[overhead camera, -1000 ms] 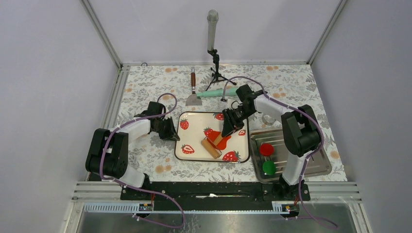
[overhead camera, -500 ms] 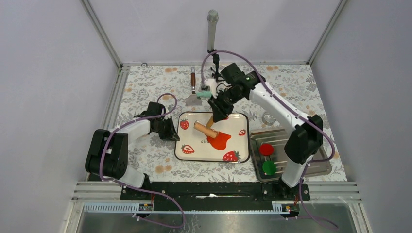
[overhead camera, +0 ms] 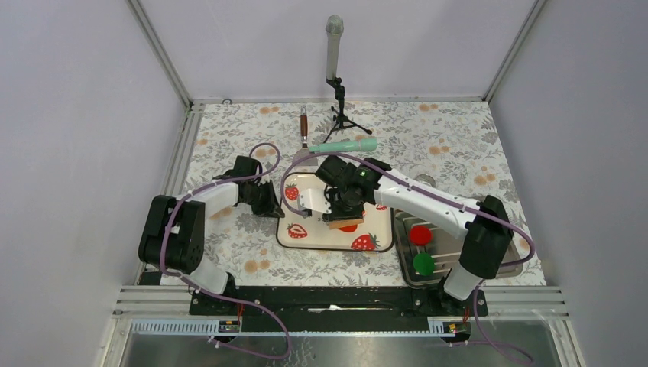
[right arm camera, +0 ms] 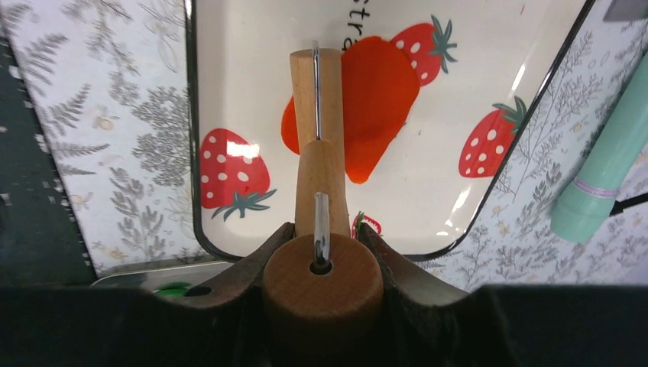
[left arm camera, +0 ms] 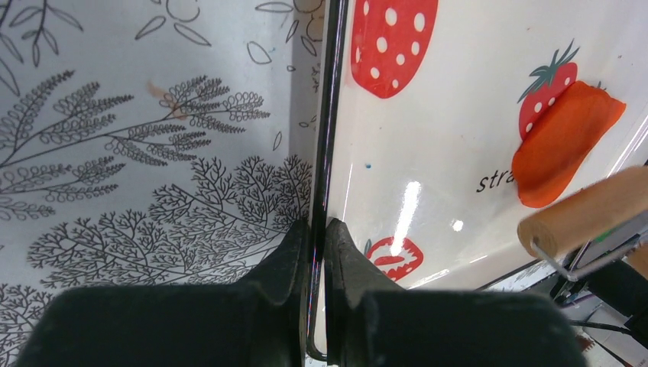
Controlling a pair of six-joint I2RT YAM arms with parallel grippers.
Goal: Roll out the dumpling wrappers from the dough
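A: Whereabouts of the dough [right arm camera: 382,99]?

B: Flat on the strawberry-print tray [overhead camera: 280,238], mid-frame in the overhead view. Orange-red, pressed into an irregular sheet, overlapping one printed strawberry. No clean round edge anywhere on it.

A: And the right end effector [right arm camera: 321,233]?

B: Clamped on the handle of a small wooden roller [right arm camera: 315,99], one finger on each side. Reaching in over the tray from the right of the overhead view. Roller barrel held in the air above the left part of the sheet in the right wrist view, with a wire frame running along its top.

A: Left end effector [left arm camera: 318,233]?

B: Pinched together on the tray's left rim, fingertips either side of the dark edge, at lower centre of the left wrist view. Floral worktop [left arm camera: 153,153] to the left of it, dough to the upper right.

A: Anything beside the tray?

B: Metal tray [overhead camera: 506,267] just to the right, carrying a crimson disc [overhead camera: 418,235] and, nearer the bottom of the frame, a green disc [overhead camera: 422,264]. Mint-green rolling pin [overhead camera: 345,145] lying above the strawberry tray, with a wooden-handled scraper [overhead camera: 303,126] to its left. Microphone on a stand [overhead camera: 334,46] at top centre.
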